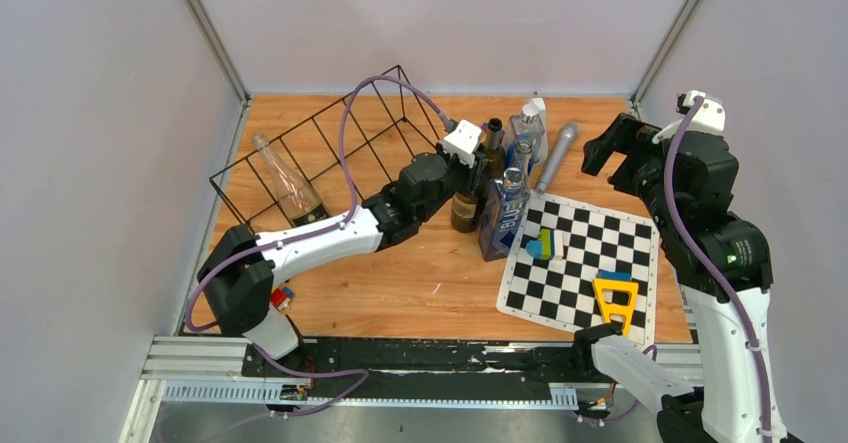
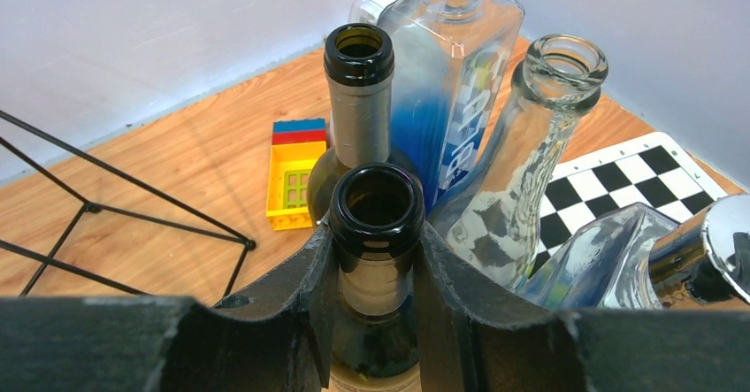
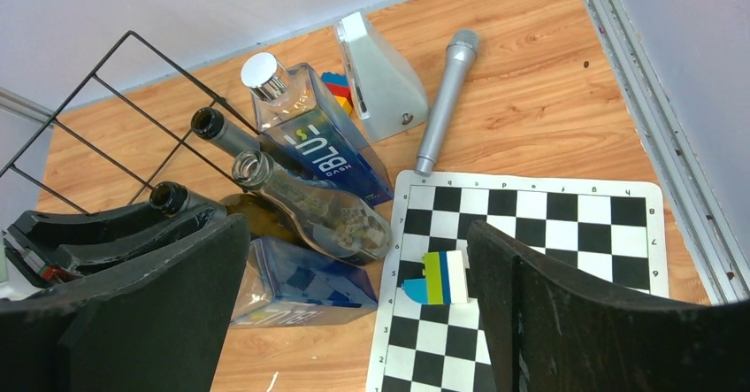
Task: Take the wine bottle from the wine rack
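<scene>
The bench (image 1: 400, 273) and wine rack (image 1: 320, 158), with the dark wine bottle (image 2: 376, 211) standing upright just beside the rack, outside its wires.
1 clear bottle (image 1: 285, 185) lies in the rack; left fingers (image 2: 447, 286) pinch the wine bottle's neck under the lip, probably the only part narrow enough; right fingers (image 3: 133, 308) spread, holding nothing.

We see a black wire wine rack (image 1: 318, 153) on the orange-brown wood-grain worktop (image 1: 400, 283). Right of the rack are a dark green wine bottle (image 2: 378, 206), a blue-tinted clear bottle (image 1: 503, 218), a black-and-white chequered mat (image 1: 585, 253) and a yellow frame (image 1: 612, 286).
</scene>
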You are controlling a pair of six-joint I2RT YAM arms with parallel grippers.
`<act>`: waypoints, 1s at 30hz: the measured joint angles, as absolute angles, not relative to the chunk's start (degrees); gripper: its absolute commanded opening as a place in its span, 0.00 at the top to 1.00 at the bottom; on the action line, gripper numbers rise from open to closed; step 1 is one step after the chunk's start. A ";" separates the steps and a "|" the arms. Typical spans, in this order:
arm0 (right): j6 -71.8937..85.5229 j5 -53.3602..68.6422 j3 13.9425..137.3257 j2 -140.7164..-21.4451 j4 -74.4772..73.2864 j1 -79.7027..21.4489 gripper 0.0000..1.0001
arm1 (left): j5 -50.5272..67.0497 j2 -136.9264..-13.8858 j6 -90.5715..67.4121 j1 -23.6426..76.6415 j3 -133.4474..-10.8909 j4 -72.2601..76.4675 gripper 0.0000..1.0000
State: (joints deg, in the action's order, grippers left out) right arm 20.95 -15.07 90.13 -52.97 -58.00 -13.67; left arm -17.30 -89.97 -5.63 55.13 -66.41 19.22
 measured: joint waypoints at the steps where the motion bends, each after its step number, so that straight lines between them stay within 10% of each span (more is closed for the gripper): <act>1: 20.95 -15.07 89.86 -52.97 -58.04 -13.67 0.05 | -17.30 -90.21 -5.54 55.20 -66.59 19.49 1.00; 16: 20.84 -14.90 88.86 -52.01 -58.06 -13.67 0.05 | -17.37 -93.01 -5.04 56.40 -69.38 19.73 0.98; 30: 20.25 -14.33 88.84 -51.66 -58.06 -13.67 0.05 | -19.46 -93.56 -5.85 56.62 -71.00 17.30 0.55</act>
